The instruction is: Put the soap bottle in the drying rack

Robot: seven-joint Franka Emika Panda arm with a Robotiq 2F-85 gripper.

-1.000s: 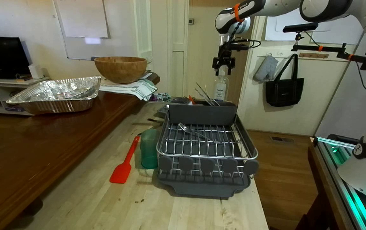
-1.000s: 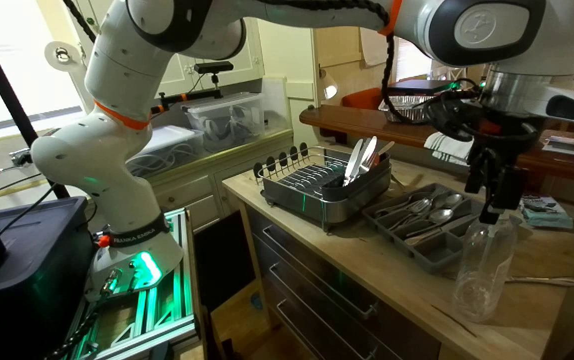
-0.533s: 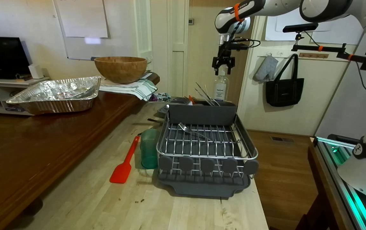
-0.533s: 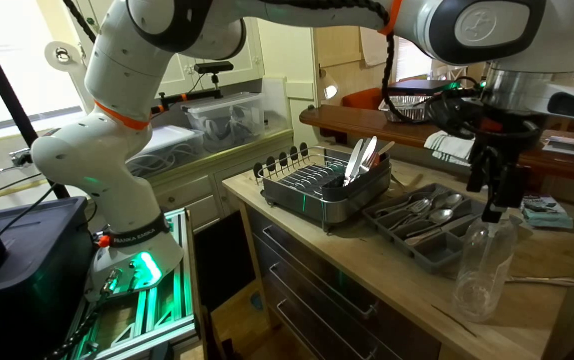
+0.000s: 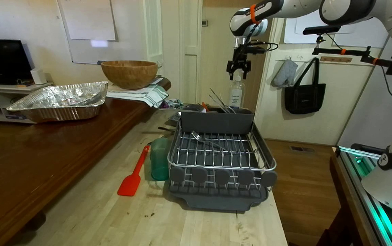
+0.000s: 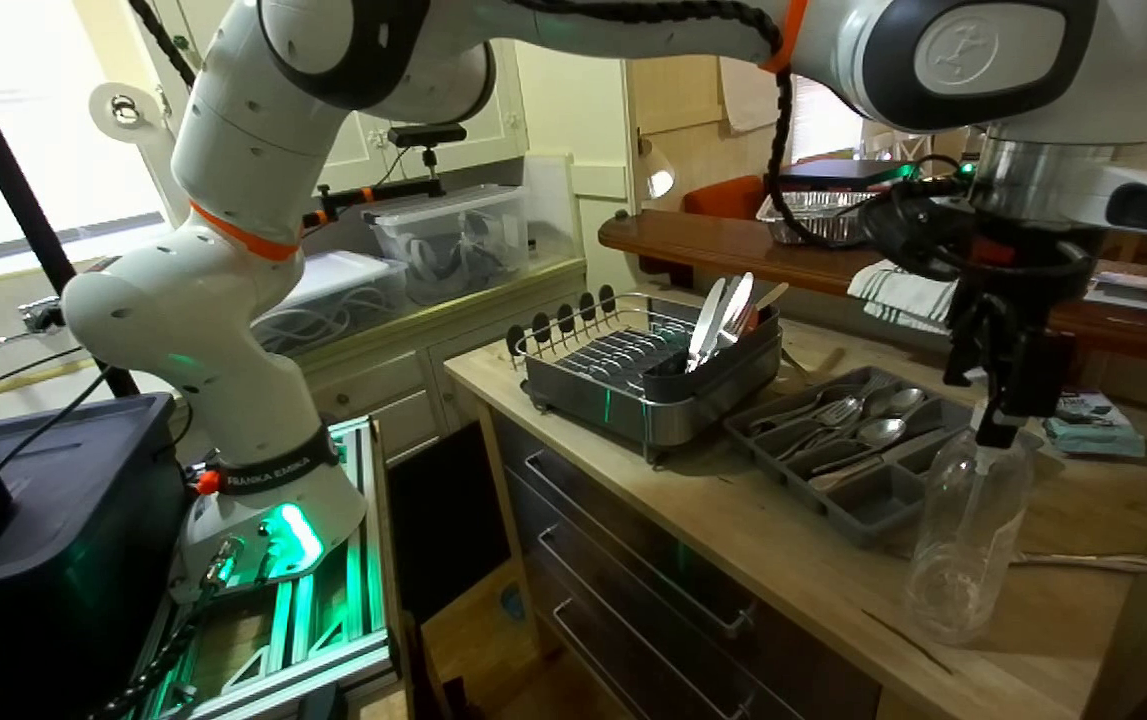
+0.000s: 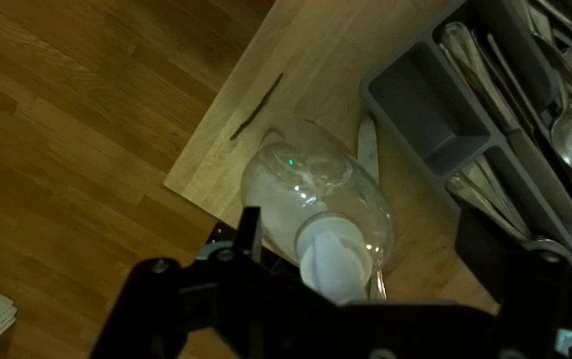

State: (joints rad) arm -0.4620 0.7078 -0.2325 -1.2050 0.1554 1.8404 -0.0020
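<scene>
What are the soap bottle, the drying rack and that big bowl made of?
Soap bottle: probably clear, glossy plastic; it's see-through with bright glints.
Drying rack: shiny, silvery wires suggest metal; duller dark sides could be plastic.
Bowl: likely smooth wood, judging by brown grain.

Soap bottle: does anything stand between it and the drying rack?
Yes. In an exterior view the grey cutlery tray lies between the soap bottle and the drying rack, and knives jut up at the rack's end facing the bottle. A high carry should probably clear both.
</scene>
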